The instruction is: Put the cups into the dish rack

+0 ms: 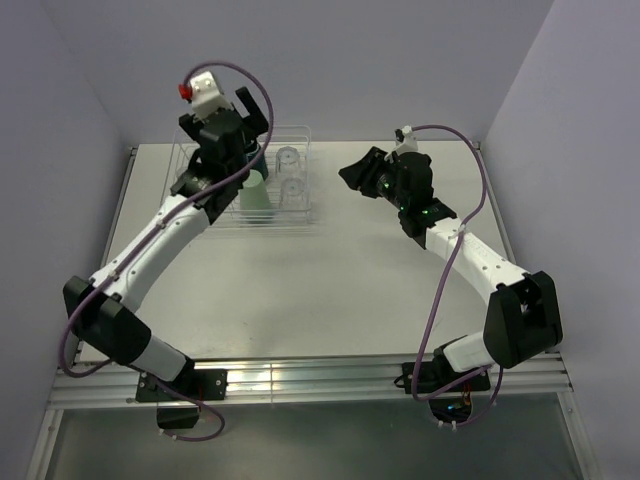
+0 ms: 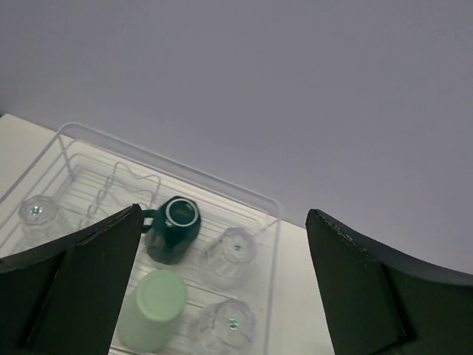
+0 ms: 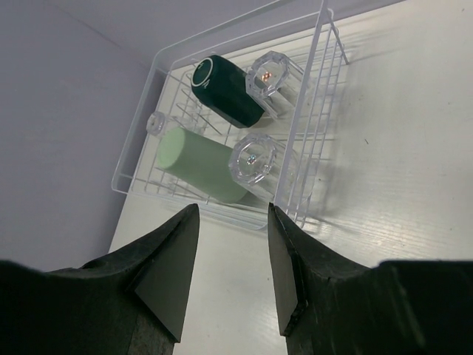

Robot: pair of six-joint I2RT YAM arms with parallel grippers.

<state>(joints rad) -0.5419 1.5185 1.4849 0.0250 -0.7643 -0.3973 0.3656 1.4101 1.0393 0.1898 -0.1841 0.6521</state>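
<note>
The clear dish rack (image 1: 310,205) stands at the table's back left. In it are the dark green mug, the pale mint cup (image 1: 257,195) and three clear tumblers (image 1: 288,157) (image 1: 292,186). The left wrist view shows the rack (image 2: 222,186) holding the dark green mug (image 2: 172,231), the mint cup (image 2: 151,310) and three tumblers (image 2: 233,255) (image 2: 225,325) (image 2: 35,213). My left gripper (image 1: 240,150) (image 2: 222,222) hovers above the rack, open and empty. My right gripper (image 1: 355,172) (image 3: 233,211) is open and empty, right of the rack (image 3: 314,111), facing mug (image 3: 225,92) and mint cup (image 3: 199,170).
Lilac walls close in the table on the left, back and right. The rack sits close to the back-left corner. The bare white tabletop (image 1: 330,280) spreads in front of the rack and between the two arms.
</note>
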